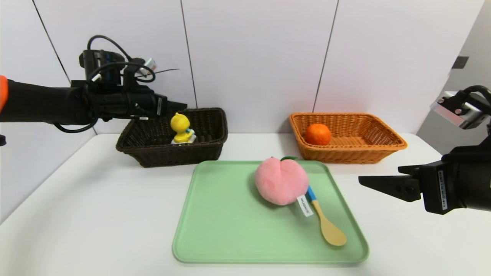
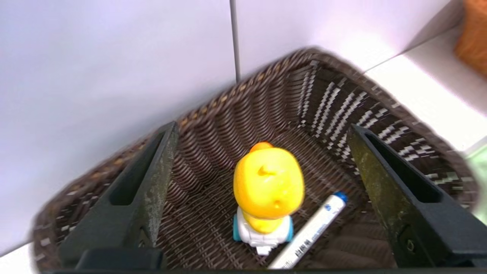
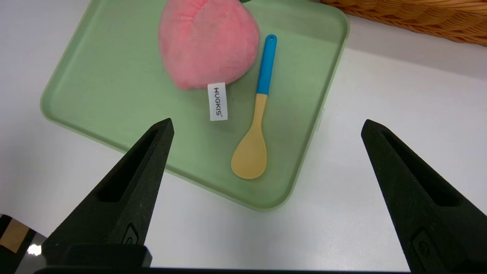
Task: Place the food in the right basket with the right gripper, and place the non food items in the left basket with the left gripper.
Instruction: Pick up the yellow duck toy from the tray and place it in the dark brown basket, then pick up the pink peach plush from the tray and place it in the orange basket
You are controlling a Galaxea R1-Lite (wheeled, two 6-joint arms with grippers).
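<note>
here, a white table meets a pale panelled wall. the left gripper hangs wide open and empty over the dark basket, where the duck toy stands beside the marker. the orange sits in the tan basket. the plush peach and spoon lie on the green tray. the right gripper hovers open, empty, near the tray's right edge.

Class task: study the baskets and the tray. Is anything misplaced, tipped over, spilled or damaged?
Nothing stands out. The duck toy stands upright beside the marker in the dark basket; the orange sits in the tan basket.
</note>
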